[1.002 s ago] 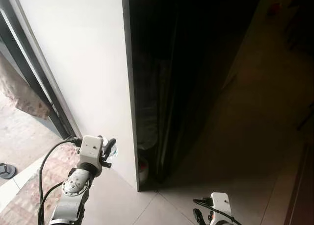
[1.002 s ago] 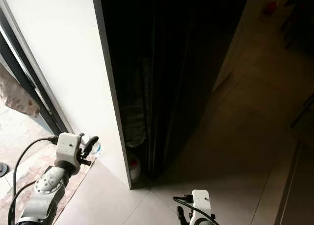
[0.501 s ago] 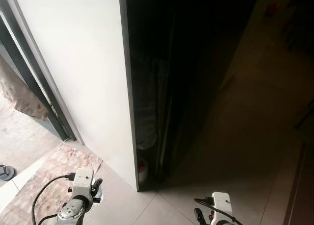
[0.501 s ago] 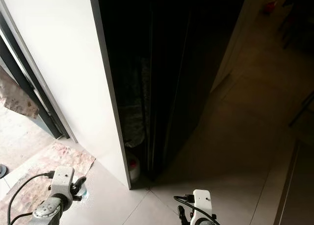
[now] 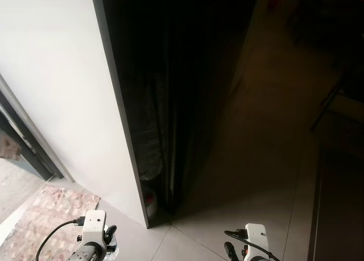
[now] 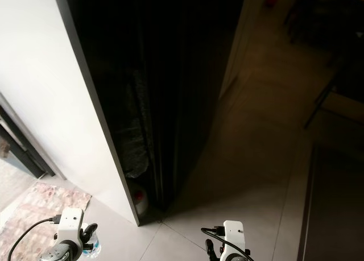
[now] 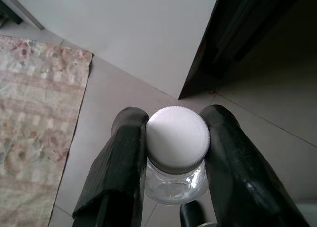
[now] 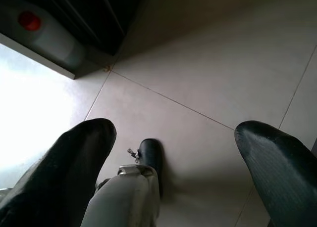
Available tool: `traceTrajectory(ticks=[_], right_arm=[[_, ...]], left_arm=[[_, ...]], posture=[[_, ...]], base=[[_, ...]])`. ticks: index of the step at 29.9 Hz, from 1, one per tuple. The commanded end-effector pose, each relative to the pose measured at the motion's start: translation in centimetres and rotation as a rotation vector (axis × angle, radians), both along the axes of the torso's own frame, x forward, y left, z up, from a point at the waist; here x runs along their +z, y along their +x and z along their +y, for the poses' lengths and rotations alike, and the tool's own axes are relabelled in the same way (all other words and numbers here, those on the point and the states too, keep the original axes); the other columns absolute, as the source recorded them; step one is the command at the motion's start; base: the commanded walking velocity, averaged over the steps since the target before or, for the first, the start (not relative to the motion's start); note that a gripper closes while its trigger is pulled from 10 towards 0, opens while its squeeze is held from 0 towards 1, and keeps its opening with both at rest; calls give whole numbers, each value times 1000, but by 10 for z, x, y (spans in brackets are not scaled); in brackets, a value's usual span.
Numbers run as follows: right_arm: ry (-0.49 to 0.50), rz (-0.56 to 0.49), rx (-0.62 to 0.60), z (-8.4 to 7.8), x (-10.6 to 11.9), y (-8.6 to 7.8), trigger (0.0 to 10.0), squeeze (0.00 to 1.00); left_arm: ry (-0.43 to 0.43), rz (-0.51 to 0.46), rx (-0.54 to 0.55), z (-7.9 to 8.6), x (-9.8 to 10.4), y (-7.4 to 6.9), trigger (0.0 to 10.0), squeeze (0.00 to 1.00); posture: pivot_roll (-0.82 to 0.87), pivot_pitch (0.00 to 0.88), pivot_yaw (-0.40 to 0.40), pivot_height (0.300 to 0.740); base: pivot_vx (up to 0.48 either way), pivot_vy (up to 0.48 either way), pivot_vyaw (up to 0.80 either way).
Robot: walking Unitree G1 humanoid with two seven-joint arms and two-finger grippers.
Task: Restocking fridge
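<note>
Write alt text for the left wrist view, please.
The left gripper holds a clear bottle with a white cap between its two black fingers, above a tiled floor with a patterned rug.

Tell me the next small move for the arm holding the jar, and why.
Probably keep the left gripper low and steady while turning right and driving on past the white panel. Its jaws are shut on the clear glass jar with the white screw lid, but the arm hangs low over the tiled floor, so the jar cannot be shelved from there. The right gripper hangs open.
</note>
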State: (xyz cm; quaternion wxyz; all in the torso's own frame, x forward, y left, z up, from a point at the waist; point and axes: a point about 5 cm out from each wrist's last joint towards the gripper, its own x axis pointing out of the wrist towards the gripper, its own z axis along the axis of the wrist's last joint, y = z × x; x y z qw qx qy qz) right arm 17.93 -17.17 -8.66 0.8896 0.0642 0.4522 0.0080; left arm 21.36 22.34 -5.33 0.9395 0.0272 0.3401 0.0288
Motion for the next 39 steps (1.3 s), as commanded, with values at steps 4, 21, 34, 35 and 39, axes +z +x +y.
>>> traceTrajectory(ticks=[4,21,34,35,39], right_arm=[[-5,6,-5,-2,0,-1,10000,0],[-5,0,3,-3,0,-1,10000,0],[-7,1,14,-2,1,1,10000,0],[-6,0,13,-2,1,1,10000,0],[-3,-2,9,-2,1,1,10000,0]], left_arm=[[9,19,9,1,-4,-6,10000,0],[20,32,44,3,-8,-12,10000,0],[-1,51,62,-2,-11,-15,10000,0],[-1,51,59,-3,-11,-15,10000,0],[-1,49,58,-3,-11,-14,10000,0]], posture=[[91,0,-12,740],[103,18,-24,740],[95,35,-24,740],[93,35,-23,740],[91,38,-21,740]], base=[[0,0,-794],[0,0,-277],[0,145,0],[0,315,0],[0,312,0]])
